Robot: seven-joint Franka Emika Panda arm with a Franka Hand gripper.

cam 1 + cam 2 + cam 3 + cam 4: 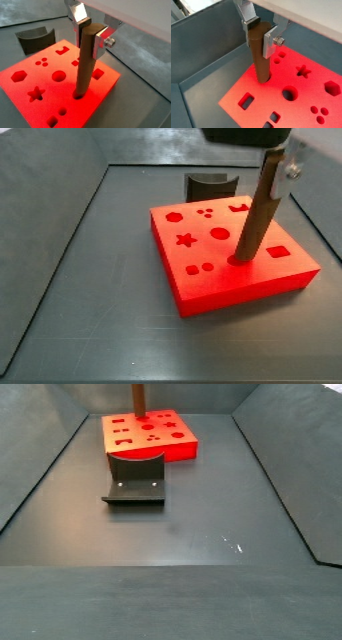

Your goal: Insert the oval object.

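The gripper [90, 31] stands above the red block [254, 283], its jaws clamped on the top of the oval object [85, 62], a slim brown rod standing upright with its lower end just over the edge of a hole of the block. A dark grey curved piece [135, 480] rests just beside the block on the grey counter [201, 534].
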